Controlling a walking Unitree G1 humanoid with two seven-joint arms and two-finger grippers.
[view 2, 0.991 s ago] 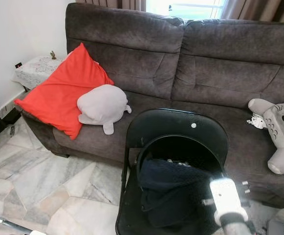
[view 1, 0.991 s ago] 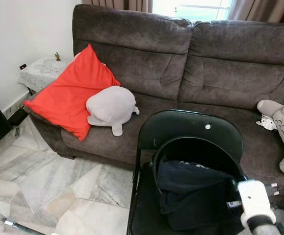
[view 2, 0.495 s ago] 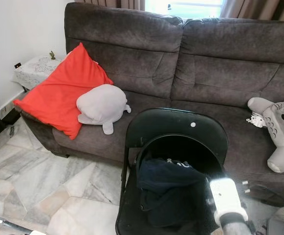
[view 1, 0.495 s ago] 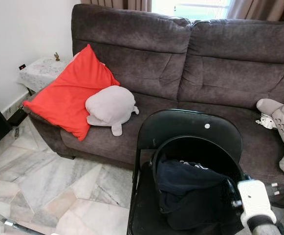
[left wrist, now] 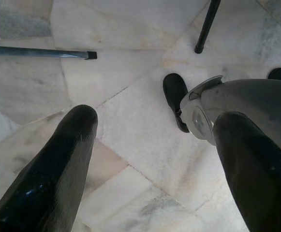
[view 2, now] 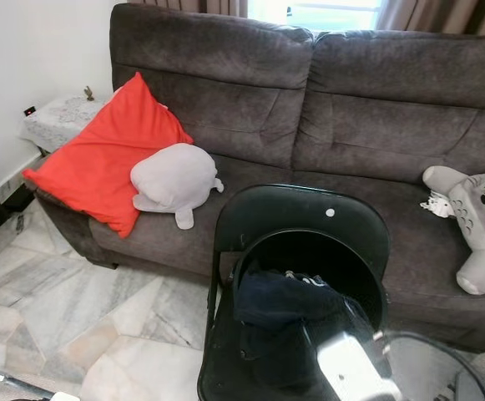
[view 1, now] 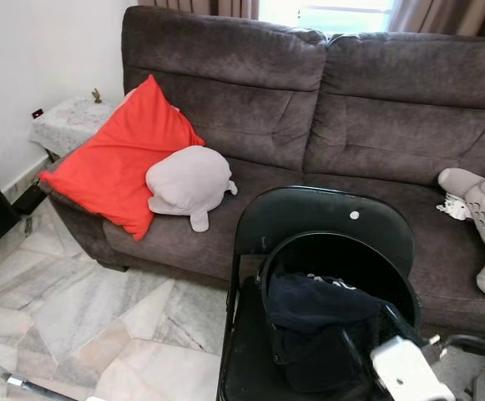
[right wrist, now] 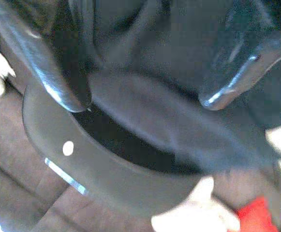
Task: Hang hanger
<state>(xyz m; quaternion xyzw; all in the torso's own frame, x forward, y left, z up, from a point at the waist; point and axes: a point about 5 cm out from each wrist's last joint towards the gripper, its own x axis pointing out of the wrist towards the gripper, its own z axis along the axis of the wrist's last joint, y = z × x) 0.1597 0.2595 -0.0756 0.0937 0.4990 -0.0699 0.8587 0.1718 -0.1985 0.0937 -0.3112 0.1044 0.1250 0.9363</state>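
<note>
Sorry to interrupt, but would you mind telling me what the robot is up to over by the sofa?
The robot stands at a black folding chair in front of the grey sofa. A dark garment lies bundled in a black tub on the chair's seat. The right gripper is just above that bundle with its fingers apart, holding nothing. The left gripper hangs open over the marble floor. I cannot make out a hanger.

Head stereo pair looks forward and down, sharing chair (view 1: 325, 225) and sofa (view 2: 309, 100); left wrist faces floor (left wrist: 130, 145) — right wrist close on chair.
</note>
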